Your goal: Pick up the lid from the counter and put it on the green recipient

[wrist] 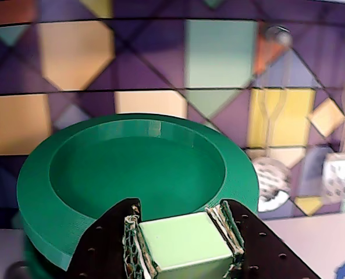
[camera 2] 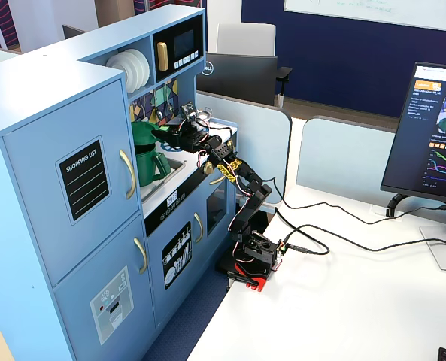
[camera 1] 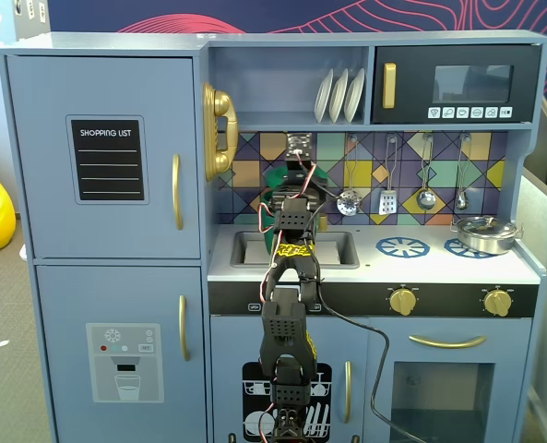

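My gripper [wrist: 178, 212] is shut on the pale green block handle [wrist: 187, 244] of the lid [wrist: 131, 168], a flat round green disc with a sunken middle. In the wrist view the lid spreads out ahead of the jaws, and a sliver of the dark green recipient [wrist: 38, 264] shows under its left edge. In a fixed view the lid [camera 2: 141, 133] sits level at the top of the tall green recipient [camera 2: 149, 164], with the gripper [camera 2: 170, 135] at its right. I cannot tell whether it rests on the rim. In the front fixed view the arm [camera 1: 296, 221] hides most of both.
The recipient stands by the sink [camera 1: 250, 247] on the toy kitchen counter. To the right are blue burner rings [camera 1: 402, 246], a steel pot [camera 1: 483, 233] and hanging utensils [camera 1: 388, 198]. A shelf with plates [camera 1: 339, 94] is overhead.
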`<state>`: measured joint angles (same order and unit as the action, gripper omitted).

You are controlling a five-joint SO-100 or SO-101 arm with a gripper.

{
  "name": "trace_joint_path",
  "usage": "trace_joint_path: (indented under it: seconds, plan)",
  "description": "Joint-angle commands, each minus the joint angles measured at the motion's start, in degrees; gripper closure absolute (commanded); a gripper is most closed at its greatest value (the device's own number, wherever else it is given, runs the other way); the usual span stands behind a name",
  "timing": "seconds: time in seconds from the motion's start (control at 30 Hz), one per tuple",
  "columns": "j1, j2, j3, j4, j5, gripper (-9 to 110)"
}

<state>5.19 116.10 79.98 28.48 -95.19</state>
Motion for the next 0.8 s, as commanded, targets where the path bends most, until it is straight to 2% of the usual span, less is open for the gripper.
trace_joint_path:
  seconds: [0.0,0.77]
  plan:
    - [-1.67,4.83,-1.85,0.35,-0.88,102]
    - [-2.81,1.49,4.22,-3.25,-2.02,102]
